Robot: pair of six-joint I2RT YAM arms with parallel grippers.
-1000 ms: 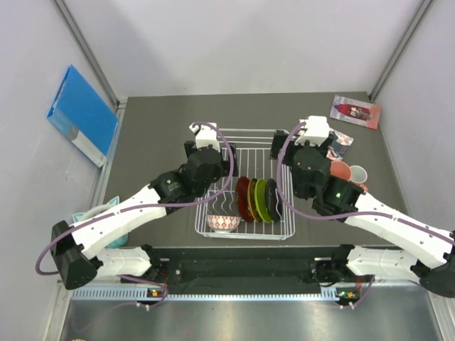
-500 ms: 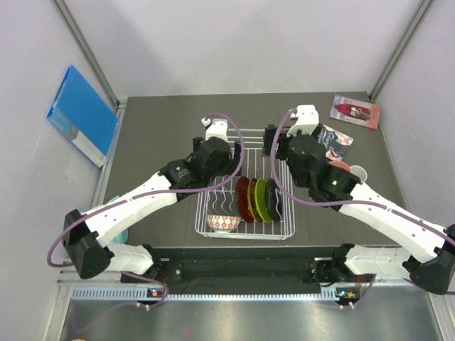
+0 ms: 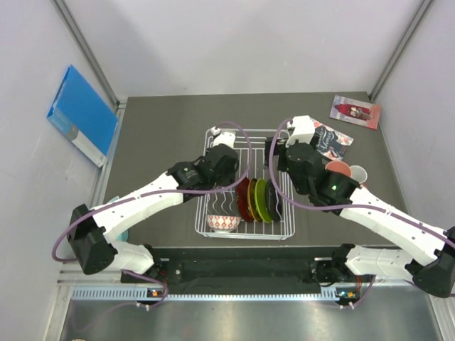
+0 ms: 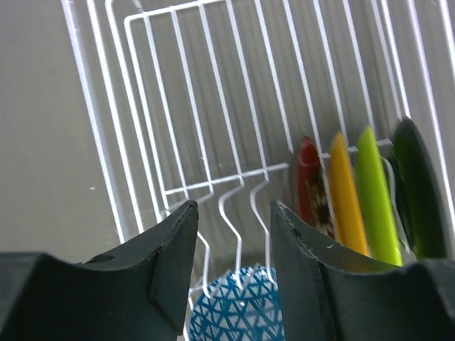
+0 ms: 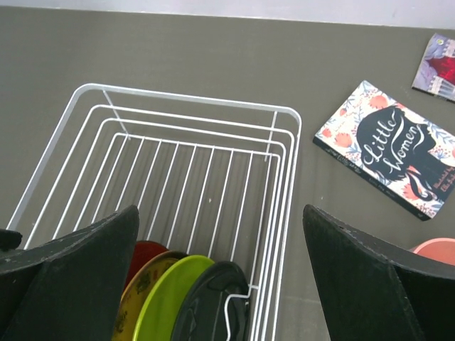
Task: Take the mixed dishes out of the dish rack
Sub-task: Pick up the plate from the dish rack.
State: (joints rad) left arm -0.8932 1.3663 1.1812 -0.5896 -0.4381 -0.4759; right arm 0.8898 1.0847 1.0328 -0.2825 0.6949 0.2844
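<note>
We have the plates edge-up below and to the left of our wide-apart right claw, and off to one side of our narrowly parted, empty left claw.

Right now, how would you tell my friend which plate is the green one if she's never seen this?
Find the white wire dish rack in the middle of the dark table. Four plates stand on edge in a row inside it. The lime-green plate is the only bright green one, between the amber plate and the black plate.
</note>
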